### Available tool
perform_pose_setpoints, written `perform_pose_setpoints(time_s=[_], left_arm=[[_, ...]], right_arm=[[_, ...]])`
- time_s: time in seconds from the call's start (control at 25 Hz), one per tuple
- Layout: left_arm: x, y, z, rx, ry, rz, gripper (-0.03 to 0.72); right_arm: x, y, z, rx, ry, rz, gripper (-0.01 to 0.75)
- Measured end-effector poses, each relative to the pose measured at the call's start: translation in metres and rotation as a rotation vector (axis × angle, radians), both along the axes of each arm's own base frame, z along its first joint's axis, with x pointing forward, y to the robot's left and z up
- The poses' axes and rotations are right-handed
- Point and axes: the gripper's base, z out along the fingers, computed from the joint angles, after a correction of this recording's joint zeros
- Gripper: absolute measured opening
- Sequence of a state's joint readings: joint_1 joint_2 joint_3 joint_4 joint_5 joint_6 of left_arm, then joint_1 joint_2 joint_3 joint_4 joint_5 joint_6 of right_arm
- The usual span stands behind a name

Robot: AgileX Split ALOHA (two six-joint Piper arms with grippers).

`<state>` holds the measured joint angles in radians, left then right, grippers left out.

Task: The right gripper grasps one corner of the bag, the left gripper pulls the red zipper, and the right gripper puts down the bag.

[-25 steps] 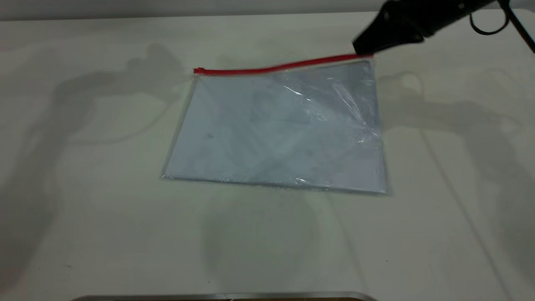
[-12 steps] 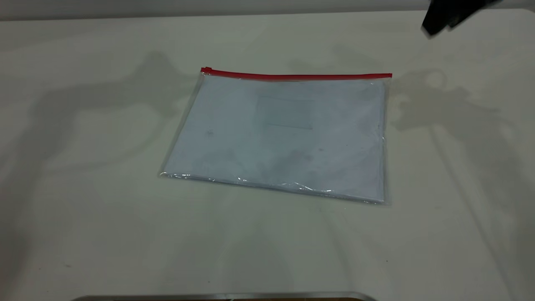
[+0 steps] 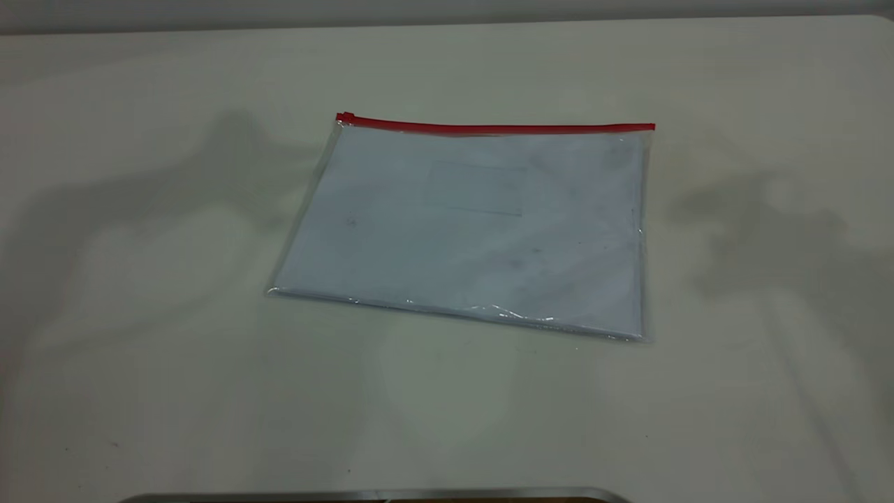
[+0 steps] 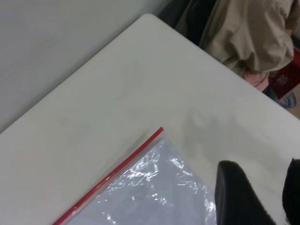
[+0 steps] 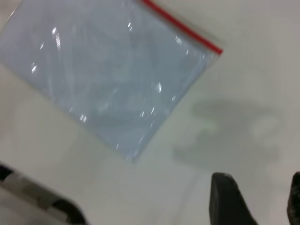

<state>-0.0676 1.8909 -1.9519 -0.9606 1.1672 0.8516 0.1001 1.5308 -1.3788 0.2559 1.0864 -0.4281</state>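
Observation:
The clear bag (image 3: 468, 223) lies flat on the white table with white paper inside. Along its far long edge runs the red zipper (image 3: 496, 128), its slider tab (image 3: 344, 117) at the left end. The corner (image 3: 646, 129) at the right end rests on the table, untouched. Neither arm appears in the exterior view. In the left wrist view the left gripper (image 4: 262, 164) is open and empty, hovering beside a crinkled end of the bag (image 4: 154, 197) and its red zipper (image 4: 112, 176). The right gripper (image 5: 258, 177) is open and empty, high above the table and off to the side of the bag (image 5: 108, 70).
A person in beige clothing (image 4: 248, 33) stands past the table's rounded far corner in the left wrist view. A metal rim (image 3: 377, 494) runs along the table's near edge. Bare tabletop (image 3: 140, 363) surrounds the bag on all sides.
The right gripper, which held the bag's right corner lifted, has let go and withdrawn up and right, out of the exterior view. The bag has settled flat.

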Motion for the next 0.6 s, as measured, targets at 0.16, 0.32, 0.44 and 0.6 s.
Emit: perform_pose_setpoints(time_s=[0.16,0.32,0.44,0.6], left_arm=[[-0.009,-0.009,0.009,-0.006,0.016,0.002,0.319],[-0.024,-0.01,0.023,0.054,0.021,0.047,0.319],[-0.043,-0.007,0.039,0.131,0.025,0.129,0.318],[-0.074,-0.005,0.064,0.235,0.022,0.283,0.318]], right_arm=[[-0.039,-0.009,0.028,-0.045,0.013,-0.032,0.336],[-0.078,-0.017,0.037,-0.082,-0.014,-0.059,0.334],[-0.113,-0.021,0.03,-0.088,-0.017,-0.059,0.334],[-0.164,-0.026,0.01,-0.085,-0.02,-0.064,0.334]])
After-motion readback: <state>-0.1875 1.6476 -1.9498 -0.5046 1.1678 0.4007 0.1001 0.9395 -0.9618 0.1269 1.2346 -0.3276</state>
